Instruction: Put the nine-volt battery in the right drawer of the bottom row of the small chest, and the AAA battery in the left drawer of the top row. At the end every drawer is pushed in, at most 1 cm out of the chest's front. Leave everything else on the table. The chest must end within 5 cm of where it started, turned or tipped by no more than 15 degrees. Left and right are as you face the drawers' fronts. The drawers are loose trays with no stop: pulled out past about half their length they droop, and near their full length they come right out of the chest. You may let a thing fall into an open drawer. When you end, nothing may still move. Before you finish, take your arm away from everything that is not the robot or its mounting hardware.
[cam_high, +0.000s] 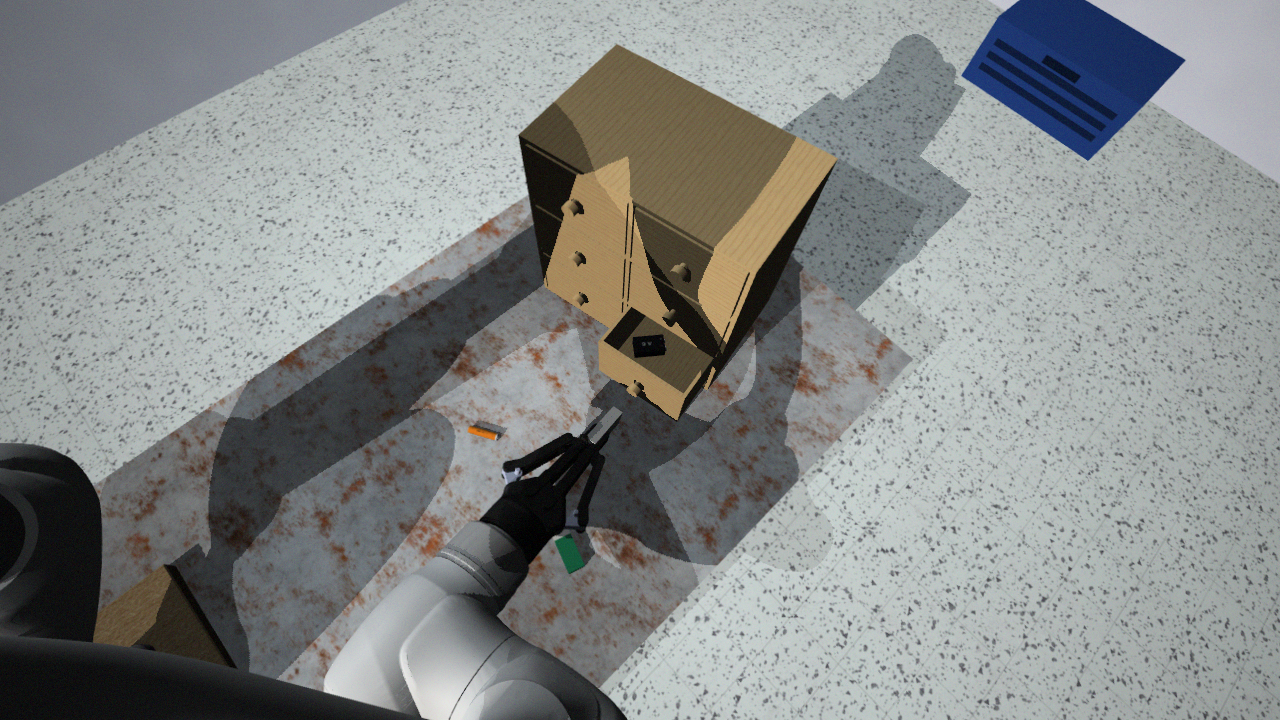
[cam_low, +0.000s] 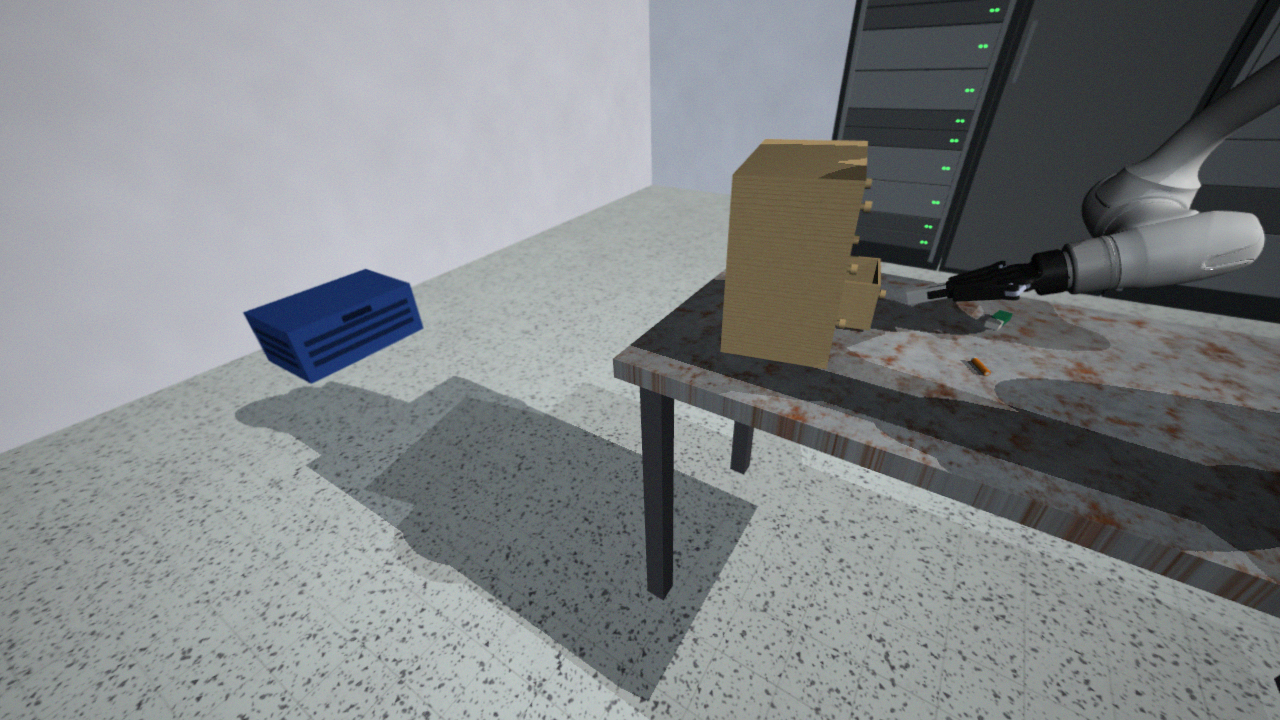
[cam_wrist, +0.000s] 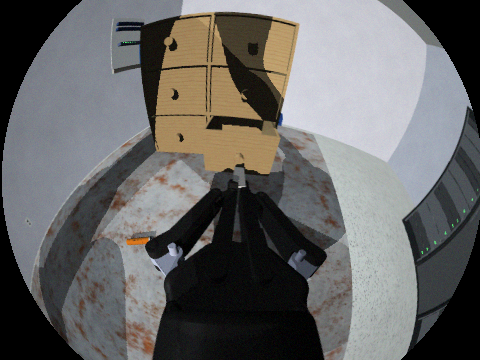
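The wooden chest (cam_high: 680, 152) (cam_low: 787, 259) (cam_wrist: 185, 105) stands upright at the table's end. Its bottom right drawer (cam_high: 660, 394) (cam_low: 861, 304) (cam_wrist: 225, 145) is pulled partway out, and the black nine-volt battery (cam_high: 648, 344) lies in it. The other drawers look pushed in, including the top left drawer (cam_wrist: 192, 40). The orange AAA battery (cam_high: 484, 432) (cam_low: 980, 366) (cam_wrist: 138, 241) lies on the table, left of the gripper. My gripper (cam_high: 611, 419) (cam_low: 914, 295) (cam_wrist: 238, 175) is shut and empty, its tips a small gap in front of the open drawer's knob (cam_high: 635, 387) (cam_low: 882, 292) (cam_wrist: 240, 157).
A green and white block (cam_high: 570, 554) (cam_low: 1000, 318) lies on the table, beneath and right of the gripper's body. A brown box-like object (cam_high: 152, 608) is at the lower left. A blue box (cam_high: 1065, 80) (cam_low: 340, 322) is beyond the table. Server racks (cam_low: 913, 107) stand behind.
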